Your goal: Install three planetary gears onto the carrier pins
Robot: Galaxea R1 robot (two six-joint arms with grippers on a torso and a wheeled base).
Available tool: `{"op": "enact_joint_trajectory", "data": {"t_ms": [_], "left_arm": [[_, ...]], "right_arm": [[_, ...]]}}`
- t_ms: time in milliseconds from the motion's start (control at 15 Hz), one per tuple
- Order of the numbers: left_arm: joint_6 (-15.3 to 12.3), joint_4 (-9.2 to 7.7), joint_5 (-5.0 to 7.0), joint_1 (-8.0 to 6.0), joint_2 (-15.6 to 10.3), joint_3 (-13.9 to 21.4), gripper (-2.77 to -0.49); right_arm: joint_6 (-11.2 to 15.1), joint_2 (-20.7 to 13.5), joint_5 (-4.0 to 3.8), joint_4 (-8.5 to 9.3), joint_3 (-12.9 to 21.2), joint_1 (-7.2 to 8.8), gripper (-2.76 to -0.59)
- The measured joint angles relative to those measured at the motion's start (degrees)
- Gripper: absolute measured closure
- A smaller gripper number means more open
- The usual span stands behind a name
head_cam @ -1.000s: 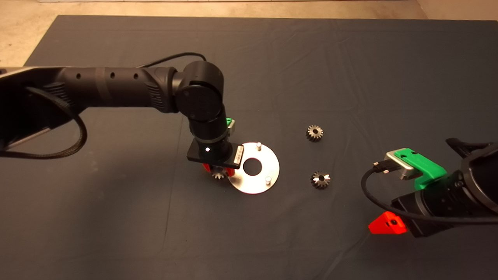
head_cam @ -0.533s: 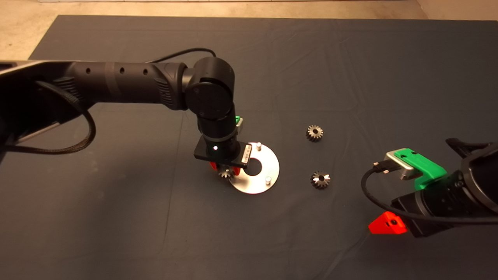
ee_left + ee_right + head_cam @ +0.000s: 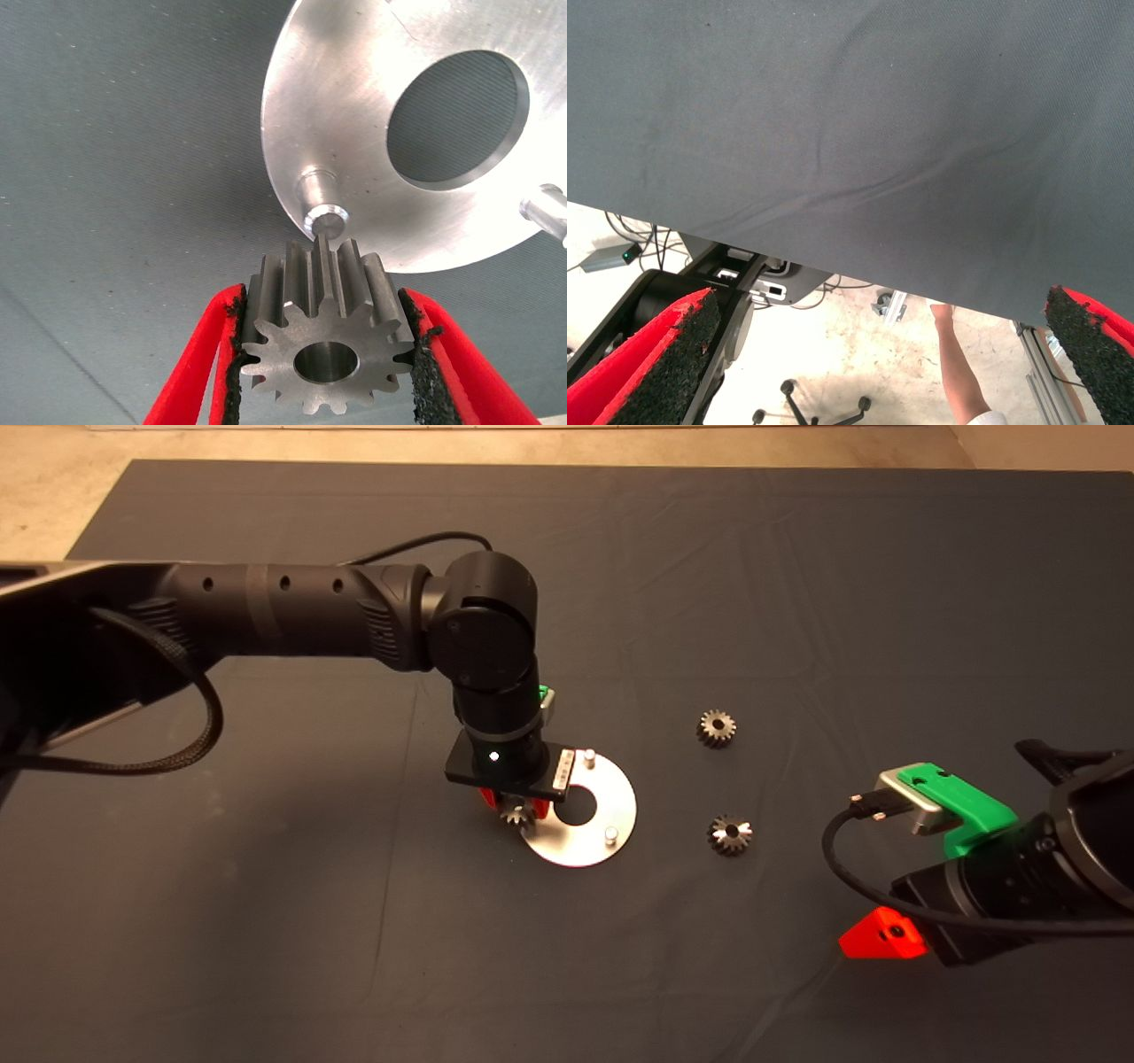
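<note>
The shiny carrier disc (image 3: 611,802) lies mid-mat with a central hole and pins; two pins (image 3: 588,757) (image 3: 610,834) show in the head view. My left gripper (image 3: 516,808) hovers over the disc's left edge, shut on a planetary gear (image 3: 515,814). The left wrist view has that gear (image 3: 324,345) clamped between both red fingers (image 3: 199,354), just short of a carrier pin (image 3: 324,217) on the disc (image 3: 354,106). Two more gears (image 3: 716,728) (image 3: 730,834) lie on the mat right of the disc. My right gripper (image 3: 886,934) waits open at the lower right.
The dark mat (image 3: 266,921) covers the table, with bare floor beyond its far edge. The right wrist view looks past the mat's edge (image 3: 833,159) to the floor, where cables, equipment and a person's arm (image 3: 957,372) show.
My left gripper has carried the gear to the right, from beside the disc's left rim to over that rim, close to the nearest pin. The right arm has stayed still.
</note>
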Motion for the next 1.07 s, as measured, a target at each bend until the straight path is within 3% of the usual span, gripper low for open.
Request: {"op": "enact_joint_trajectory", "data": {"t_ms": [200,667,1067], "left_arm": [[0.02,0.0,-0.74,0.02,0.0,0.0,-1.01],[0.96,0.12,-1.13,0.05,0.13,-0.11,-1.01],[1.27,1.62,-1.69,0.35,0.46,-0.17,-1.01]], "right_arm": [[0.0,0.0,-0.01,-0.02,0.0,0.0,-2.75],[0.0,0.0,-0.01,0.0,0.0,0.0,-2.75],[0.0,-0.02,0.01,-0.02,0.0,0.0,-2.75]]}}
